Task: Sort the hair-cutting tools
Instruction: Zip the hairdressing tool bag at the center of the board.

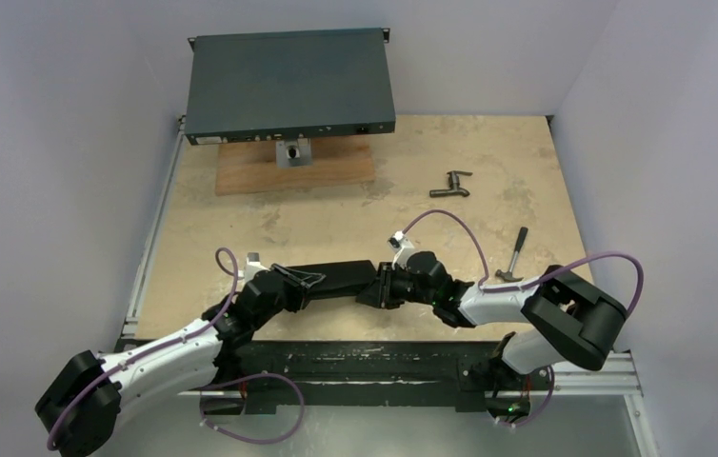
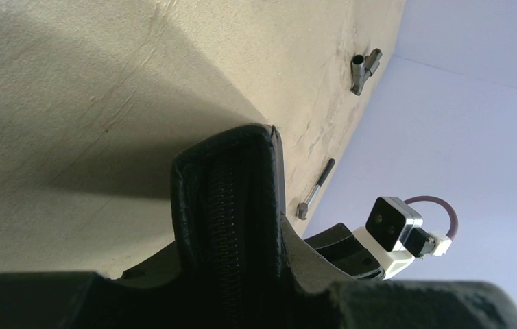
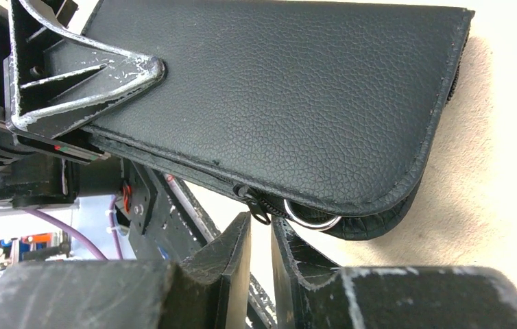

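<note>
While held at its left end by the left gripper (image 1: 306,282), the black zip case (image 1: 341,278) is recorded low over the near middle of the table (image 1: 488,152), between the two arms.

Item: case, black grained leatherette, flat and oblong with rounded corners. Long axis is laid left to right, the right end pointing at the right gripper (image 1: 386,286). Contents are hidden.

Zip: a toothed zip line is seen along the narrow edge in the left wrist view, where the case (image 2: 232,205) stands edge-on out of the gripper. A black zip pull (image 3: 257,205) with a silver ring (image 3: 310,221) is placed at the rounded corner of the case (image 3: 276,103).

Left gripper: fingers are clamped across the case faces; one scuffed finger (image 3: 84,75) is seen pressed flat on the upper face.

Right gripper (image 3: 259,236): jaws are drawn close, a slim gap left between them, tips set right at the zip pull. Whether the pull is pinched cannot be told.

Other stock: a small hammer (image 1: 512,255) is laid right of the case, handle pointing far. A dark T-shaped fitting (image 1: 450,184) is laid farther off, right of centre. A dark flat box (image 1: 289,81) is set over a wooden board (image 1: 298,171) at the far left.
</note>
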Action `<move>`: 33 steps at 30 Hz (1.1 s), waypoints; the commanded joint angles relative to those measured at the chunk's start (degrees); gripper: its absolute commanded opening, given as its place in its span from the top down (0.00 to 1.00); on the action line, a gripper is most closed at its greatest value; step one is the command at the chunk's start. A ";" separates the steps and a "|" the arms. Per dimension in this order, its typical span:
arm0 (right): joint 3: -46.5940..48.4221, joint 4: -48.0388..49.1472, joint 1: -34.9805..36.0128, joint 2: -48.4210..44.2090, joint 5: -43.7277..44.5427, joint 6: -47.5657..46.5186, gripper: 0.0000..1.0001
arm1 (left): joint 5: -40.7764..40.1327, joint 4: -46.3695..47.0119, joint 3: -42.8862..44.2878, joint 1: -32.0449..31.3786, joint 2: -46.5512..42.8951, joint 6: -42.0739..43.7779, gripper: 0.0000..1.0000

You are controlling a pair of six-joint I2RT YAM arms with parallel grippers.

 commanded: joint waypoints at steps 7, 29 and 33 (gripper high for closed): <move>1.27 6.27 -0.69 -0.98 3.37 -0.54 0.96 | 4.48 -9.07 -2.56 -0.48 1.53 5.40 1.00; 4.92 -21.98 -0.59 -15.18 15.62 -14.46 1.00 | -1.20 -9.25 -1.28 -0.51 -11.23 12.17 1.00; 3.88 -22.14 -0.40 -16.08 15.93 -14.53 1.00 | -1.46 -10.78 0.21 -0.48 -11.63 13.10 1.00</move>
